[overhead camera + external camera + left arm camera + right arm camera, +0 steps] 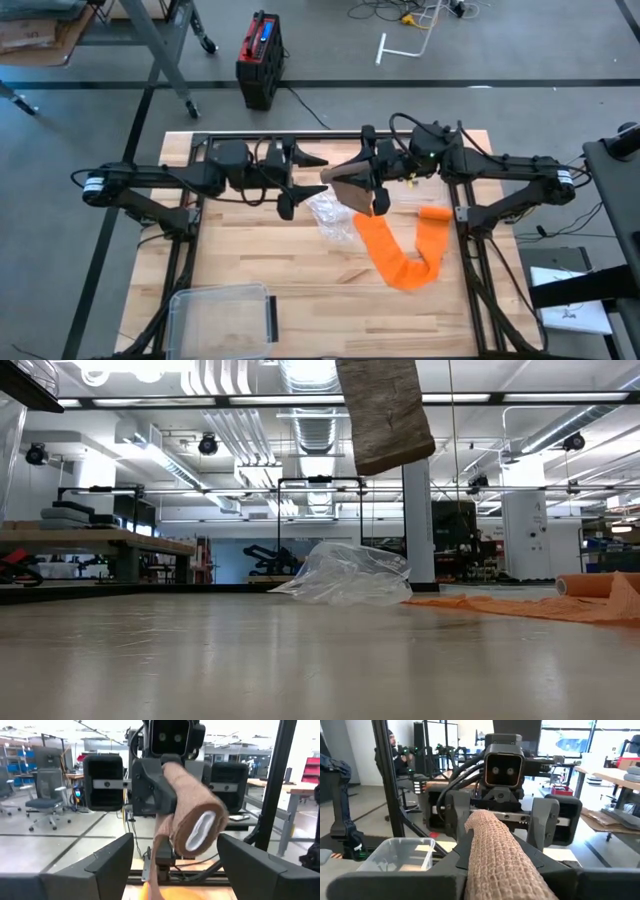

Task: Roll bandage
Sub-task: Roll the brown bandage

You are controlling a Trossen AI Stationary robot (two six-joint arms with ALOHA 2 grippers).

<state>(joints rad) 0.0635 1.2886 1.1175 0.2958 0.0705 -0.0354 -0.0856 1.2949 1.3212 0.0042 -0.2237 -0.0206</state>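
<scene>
The left gripper [297,180] hangs spread wide and empty, left of centre over the far half of the table [300,290]. The right gripper [368,172] is clenched on the tan bandage roll [352,186] — a coarse-woven cylinder held in the air, long axis running left–right, its white-cored end facing the left gripper. Near the table's centre lies crinkled clear plastic [332,215] and, right of centre, an orange bandage [400,250].

Bandage roll [352,188] above table [250,250]; plastic bag [331,215] beneath, container [222,318] front-left.
</scene>
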